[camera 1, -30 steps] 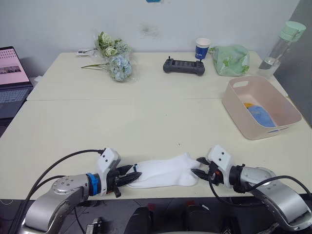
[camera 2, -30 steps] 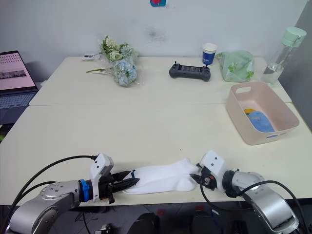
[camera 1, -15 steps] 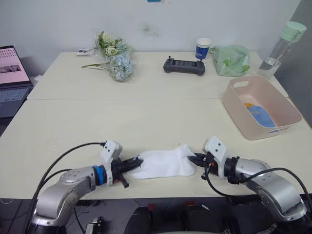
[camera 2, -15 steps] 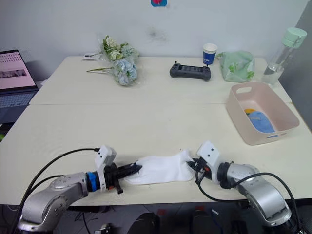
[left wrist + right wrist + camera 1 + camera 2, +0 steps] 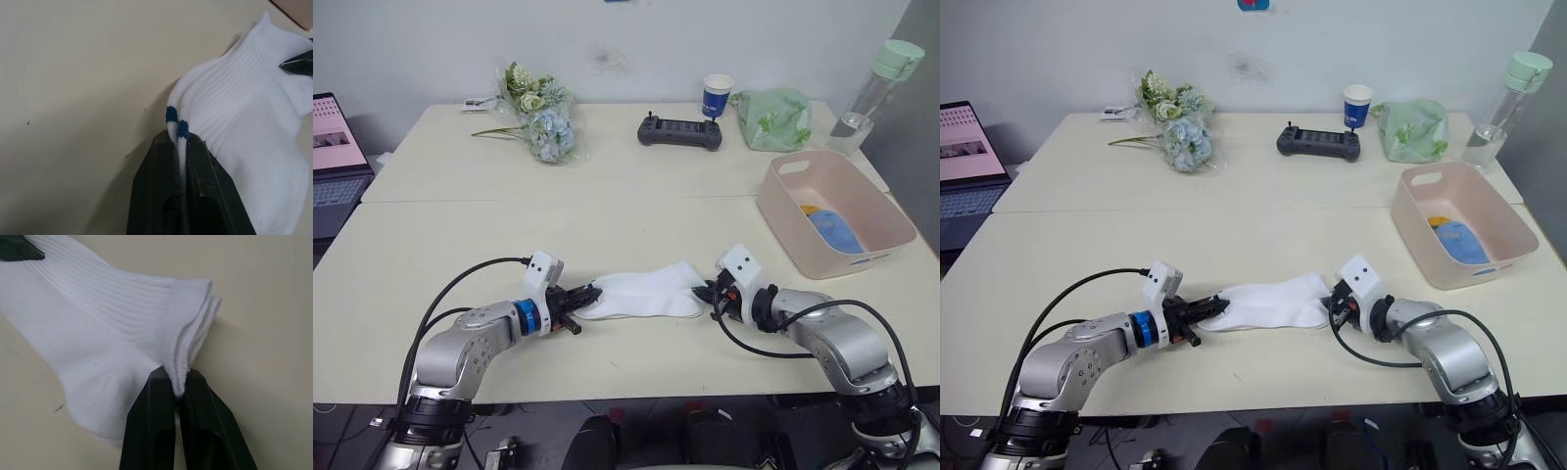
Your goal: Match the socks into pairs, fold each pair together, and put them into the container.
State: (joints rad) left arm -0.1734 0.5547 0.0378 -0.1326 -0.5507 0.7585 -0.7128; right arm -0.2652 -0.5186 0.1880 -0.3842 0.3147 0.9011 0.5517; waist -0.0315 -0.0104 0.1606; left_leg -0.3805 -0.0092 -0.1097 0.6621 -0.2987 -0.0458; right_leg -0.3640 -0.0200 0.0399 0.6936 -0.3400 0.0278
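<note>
White socks (image 5: pixel 646 294), stacked pair, on table (image 5: pixel 607 235): my left gripper (image 5: pixel 588 295) pinches the blue-tipped end, my right gripper (image 5: pixel 709 293) the cuffs.

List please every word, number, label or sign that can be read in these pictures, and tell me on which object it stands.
No text can be read.
Blue paper cup: a printed mark, too small to read.
Laptop screen: content blurred, unreadable.
Blue item on the wall: cut off, unreadable.
White socks: blue bands, no lettering.
</note>
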